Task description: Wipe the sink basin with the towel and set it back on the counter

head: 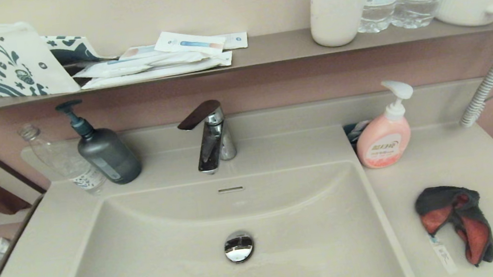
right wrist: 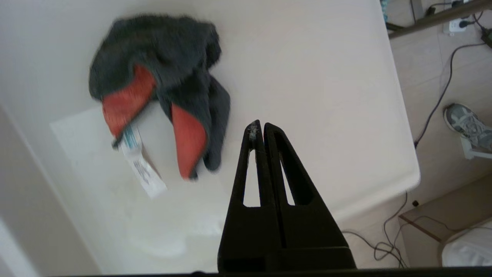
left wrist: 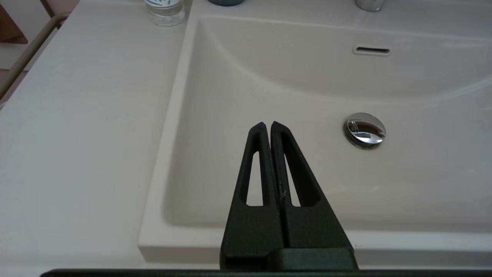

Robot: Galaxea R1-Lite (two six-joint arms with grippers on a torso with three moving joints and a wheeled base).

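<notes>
Towel (head: 456,221) crumpled on counter (head: 489,160), tag toward basin (head: 172,260); both pincers together, empty.

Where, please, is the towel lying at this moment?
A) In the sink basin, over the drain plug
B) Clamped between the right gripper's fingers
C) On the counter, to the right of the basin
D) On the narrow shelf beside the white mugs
C: the towel lies crumpled on the counter right of the sink basin, in front of the pink soap bottle; the right gripper is shut on nothing, clear of the cloth.
</notes>
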